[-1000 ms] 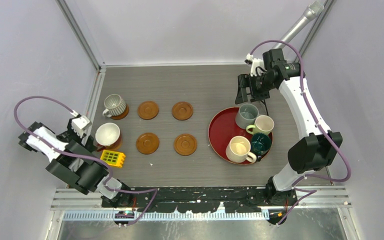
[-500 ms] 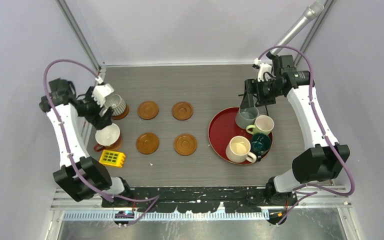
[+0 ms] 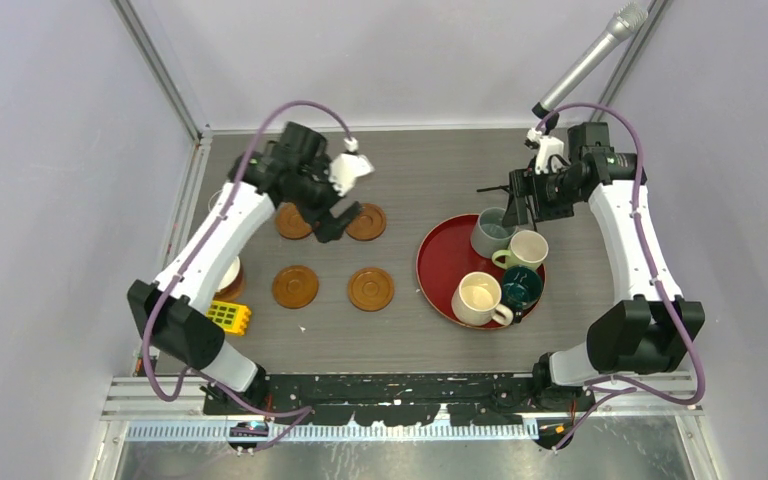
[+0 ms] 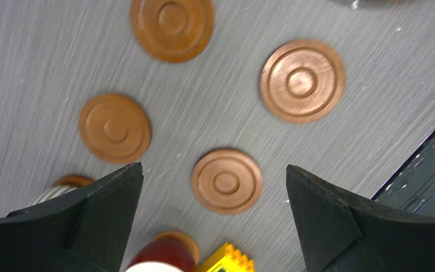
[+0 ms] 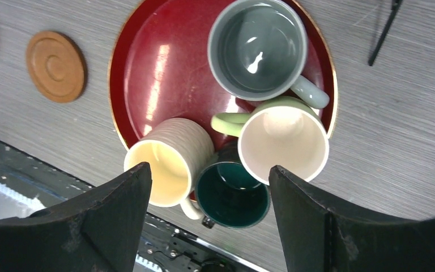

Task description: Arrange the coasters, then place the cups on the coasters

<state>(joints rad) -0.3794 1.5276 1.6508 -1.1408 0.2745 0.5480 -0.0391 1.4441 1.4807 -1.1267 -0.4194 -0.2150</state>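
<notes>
Four bare brown coasters lie in a two-by-two block; the near pair [image 3: 295, 286] [image 3: 371, 288] shows fully, the far pair is partly under my left arm. My left gripper [image 3: 330, 218] [image 4: 212, 170] hovers open and empty above them, one coaster [image 4: 226, 180] between its fingertips. A dark red cup with a white inside [image 3: 228, 272] sits on a coaster at the left. On the red tray [image 3: 435, 265] stand the grey-blue cup [image 3: 493, 232], pale green cup [image 3: 528, 248], dark teal cup [image 3: 522, 287] and cream cup [image 3: 478, 298]. My right gripper [image 3: 508, 205] [image 5: 209, 169] hangs open above the tray, holding nothing.
A yellow toy brick [image 3: 227, 317] lies near the dark red cup. A ribbed cup's edge [image 4: 48, 194] peeks beside my left finger. A thin black leg of the microphone's stand is behind the tray. Walls enclose the table on three sides; the black base rail runs along the front.
My left arm swung from the cups at the left edge to above the middle coasters, and its jaws widened. My right gripper shifted slightly right, staying over the tray's far side.
</notes>
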